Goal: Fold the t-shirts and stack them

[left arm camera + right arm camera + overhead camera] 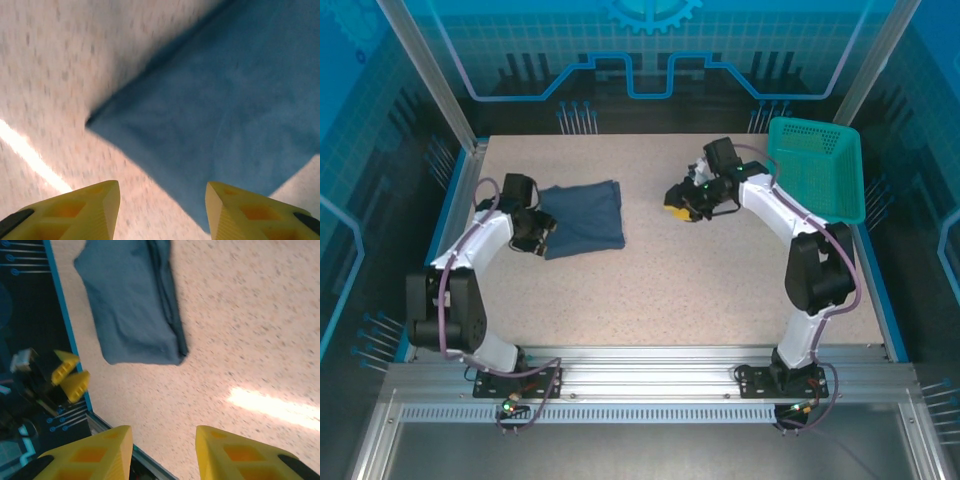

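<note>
T-shirt (582, 217) lies folded on the table (680, 290) beside parted left jaws.

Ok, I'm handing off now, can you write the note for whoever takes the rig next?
Left gripper: jaws open, empty, at the left edge of the t-shirt.
Right gripper: jaws open, empty, over bare table, apart from the shirt.
T-shirt: folded into a compact rectangle, flat, left of centre.
Teal basket: far right corner.
Done: this shirt looks folded.
Left: stack it with any further shirts.
</note>
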